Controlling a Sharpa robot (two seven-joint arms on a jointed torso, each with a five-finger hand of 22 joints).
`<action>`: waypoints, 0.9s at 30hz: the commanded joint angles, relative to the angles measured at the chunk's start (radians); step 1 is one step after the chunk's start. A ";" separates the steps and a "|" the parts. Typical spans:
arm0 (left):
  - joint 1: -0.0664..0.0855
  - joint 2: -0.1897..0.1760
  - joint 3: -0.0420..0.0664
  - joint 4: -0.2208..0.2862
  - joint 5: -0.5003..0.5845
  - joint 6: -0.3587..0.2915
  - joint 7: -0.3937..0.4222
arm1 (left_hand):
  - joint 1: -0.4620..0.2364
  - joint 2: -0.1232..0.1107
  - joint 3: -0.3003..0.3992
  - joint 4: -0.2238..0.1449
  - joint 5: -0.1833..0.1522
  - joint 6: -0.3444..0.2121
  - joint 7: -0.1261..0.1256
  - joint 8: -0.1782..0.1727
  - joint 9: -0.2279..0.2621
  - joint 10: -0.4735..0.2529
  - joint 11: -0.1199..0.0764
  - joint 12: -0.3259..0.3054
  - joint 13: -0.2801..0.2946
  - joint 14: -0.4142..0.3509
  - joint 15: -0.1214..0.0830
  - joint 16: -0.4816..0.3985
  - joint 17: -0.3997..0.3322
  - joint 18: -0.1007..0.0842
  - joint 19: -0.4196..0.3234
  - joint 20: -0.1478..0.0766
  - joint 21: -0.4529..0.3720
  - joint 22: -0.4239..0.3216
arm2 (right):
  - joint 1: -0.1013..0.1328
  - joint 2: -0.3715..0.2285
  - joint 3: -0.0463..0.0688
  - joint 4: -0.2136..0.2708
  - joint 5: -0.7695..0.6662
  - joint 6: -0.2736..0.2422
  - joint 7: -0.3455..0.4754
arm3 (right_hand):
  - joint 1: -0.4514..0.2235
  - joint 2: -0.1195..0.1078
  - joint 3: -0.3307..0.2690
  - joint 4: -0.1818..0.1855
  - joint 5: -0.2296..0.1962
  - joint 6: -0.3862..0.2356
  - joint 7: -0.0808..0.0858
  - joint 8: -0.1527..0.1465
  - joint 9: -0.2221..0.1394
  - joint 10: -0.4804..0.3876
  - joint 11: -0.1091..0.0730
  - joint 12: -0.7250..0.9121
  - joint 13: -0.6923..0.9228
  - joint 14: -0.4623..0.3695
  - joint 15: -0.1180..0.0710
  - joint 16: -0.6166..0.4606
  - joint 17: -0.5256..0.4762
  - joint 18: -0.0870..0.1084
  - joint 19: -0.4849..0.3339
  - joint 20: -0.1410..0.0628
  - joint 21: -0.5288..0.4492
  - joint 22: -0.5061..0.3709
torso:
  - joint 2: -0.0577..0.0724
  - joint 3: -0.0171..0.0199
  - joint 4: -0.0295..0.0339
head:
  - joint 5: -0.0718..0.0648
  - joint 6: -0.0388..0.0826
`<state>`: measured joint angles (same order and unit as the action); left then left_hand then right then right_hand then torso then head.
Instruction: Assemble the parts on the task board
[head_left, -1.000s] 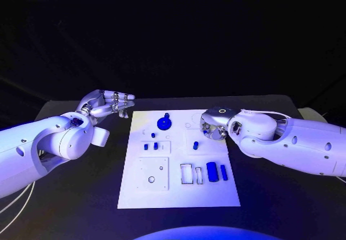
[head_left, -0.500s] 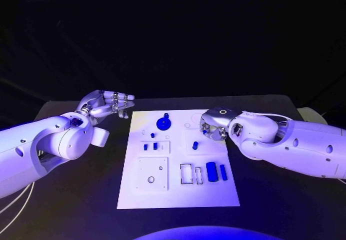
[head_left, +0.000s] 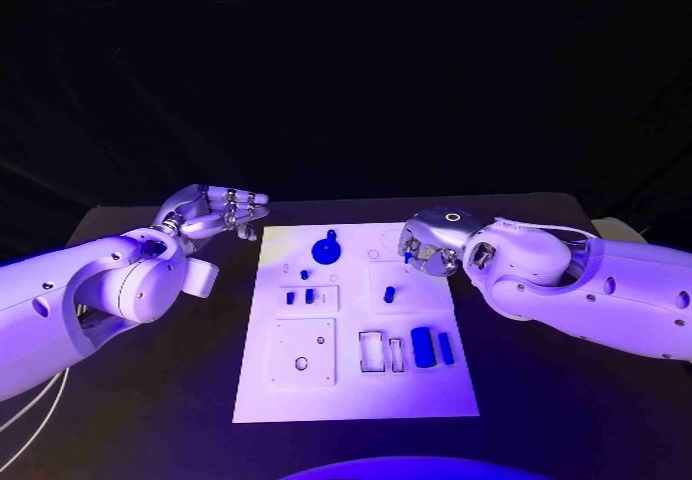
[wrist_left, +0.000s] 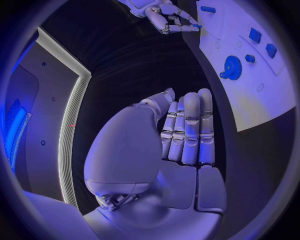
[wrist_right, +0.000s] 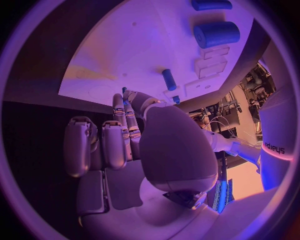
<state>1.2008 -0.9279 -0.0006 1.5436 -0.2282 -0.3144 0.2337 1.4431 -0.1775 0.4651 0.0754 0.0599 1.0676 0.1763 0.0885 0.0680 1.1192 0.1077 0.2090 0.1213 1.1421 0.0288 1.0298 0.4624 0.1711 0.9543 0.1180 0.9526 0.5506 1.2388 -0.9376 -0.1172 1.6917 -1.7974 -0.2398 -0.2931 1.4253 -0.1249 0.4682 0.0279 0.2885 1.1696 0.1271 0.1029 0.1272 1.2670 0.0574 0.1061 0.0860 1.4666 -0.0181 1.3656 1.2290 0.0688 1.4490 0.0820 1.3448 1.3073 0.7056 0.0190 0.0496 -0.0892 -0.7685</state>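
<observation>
The task board (head_left: 353, 330) lies flat in the middle of the worktop (head_left: 144, 400), between the two arms — placed, I judge, so either hand reaches it. On it I count one blue gear (head_left: 327, 247), one thick cylinder (head_left: 423, 346), a slimmer bar (head_left: 446, 347) beside it and four small pegs. The right hand (head_left: 433, 245) hovers over the board's far right corner, fingers curled; it pinches a small blue peg. The left hand (head_left: 216, 210) waits off the board's far left corner — fingers together, holding nothing.
</observation>
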 joint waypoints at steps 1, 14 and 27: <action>0.001 0.006 0.001 -0.001 -0.001 -0.006 0.004 | 0.003 0.004 -0.005 -0.001 -0.001 -0.008 0.000 -0.001 0.000 -0.005 0.000 0.003 0.001 -0.007 0.002 0.002 0.000 0.012 0.000 0.004 -0.006 -0.002 | 0.005 -0.006 0.003 0.041 0.018 -0.017 -0.012 | -0.011 -0.003 0.007 0.000 0.007 0.009 -0.001 0.003 0.002 0.010 -0.001 -0.002 0.001 0.046 -0.003 0.005 0.001 -0.017 0.006 0.002 0.006 0.140 | 0.001 0.0002 0.0016 | 0.009 0.001; -0.001 0.035 -0.002 -0.004 0.029 -0.009 0.010 | 0.002 0.006 -0.007 -0.001 -0.001 -0.009 0.001 0.000 0.000 -0.009 0.001 0.006 0.002 -0.009 0.003 0.002 0.000 0.012 -0.001 0.005 -0.007 -0.002 | -0.033 0.078 0.004 0.156 0.038 -0.035 0.014 | -0.014 -0.003 0.008 -0.001 0.004 0.009 -0.001 0.003 0.003 0.011 -0.001 -0.003 0.002 0.046 -0.003 0.005 0.000 -0.017 0.005 0.002 0.005 0.139 | -0.007 -0.0019 -0.0003 | 0.065 -0.006; -0.003 0.073 -0.010 -0.014 0.094 -0.030 0.022 | 0.000 0.007 -0.011 0.001 -0.001 -0.009 0.001 0.002 0.001 -0.010 0.001 0.010 0.003 -0.012 0.004 0.003 0.000 0.012 -0.002 0.006 -0.008 -0.003 | -0.135 0.214 -0.001 0.094 0.033 -0.040 0.049 | -0.019 -0.002 0.012 -0.002 0.004 0.005 0.000 0.000 0.003 0.008 0.000 -0.008 0.002 0.046 -0.002 0.006 0.001 -0.017 0.005 0.002 0.005 0.140 | -0.015 -0.0038 0.0023 | 0.136 -0.031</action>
<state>1.1977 -0.8583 -0.0110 1.5288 -0.1674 -0.3325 0.2390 1.4431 -0.1775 0.4595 0.0755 0.0599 1.0677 0.1762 0.0885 0.0682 1.1159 0.1111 0.2149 0.1231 1.1387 0.0320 1.0298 0.4625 0.1711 0.9544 0.1180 0.9486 0.5485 1.1095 -0.7310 -0.1181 1.7937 -1.7595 -0.2757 -0.2677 1.4157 -0.1265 0.4736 0.0276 0.2925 1.1700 0.1277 0.0992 0.1295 1.2733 0.0568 0.1041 0.0864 1.4666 -0.0181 1.3656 1.2300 0.0688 1.4489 0.0821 1.3495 1.3078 0.6919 0.0146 0.0507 0.0336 -0.7933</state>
